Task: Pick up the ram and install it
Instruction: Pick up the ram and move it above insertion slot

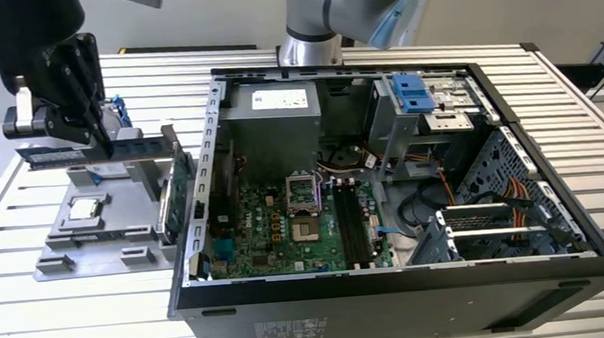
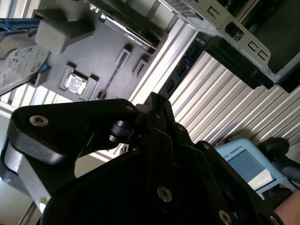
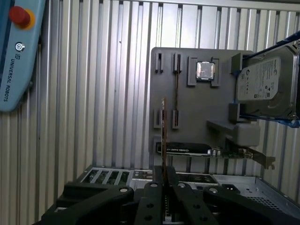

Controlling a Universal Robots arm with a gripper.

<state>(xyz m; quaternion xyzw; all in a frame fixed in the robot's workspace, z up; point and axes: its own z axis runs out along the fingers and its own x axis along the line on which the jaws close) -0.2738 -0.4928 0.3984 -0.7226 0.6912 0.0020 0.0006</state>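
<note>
Currently the long, thin dark-green ram [image 1: 72, 155] with its row of small black chips is clamped level between the fingers of the black gripper [image 1: 96, 139], up in the air at the exterior view's left of the case. In the first wrist view the ram [image 3: 163, 126] shows edge-on, rising from the closed gripper [image 3: 163, 176]. Beneath it lies one flat grey plastic holder tray [image 1: 105, 238], which carries one square silver processor chip [image 1: 84, 208], one green expansion card with a metal bracket [image 1: 181, 189] standing on edge, and one silver hard drive [image 3: 265, 84] bearing a white label. Just beside the tray, one open black computer case [image 1: 396, 290] rests on its side; inside are the big green motherboard [image 1: 269, 235] with its black memory slots [image 1: 351, 225], well apart from the ram, and a grey power supply [image 1: 273, 127] with a white label. All stand on a ribbed aluminium table [image 1: 79, 320]
</note>
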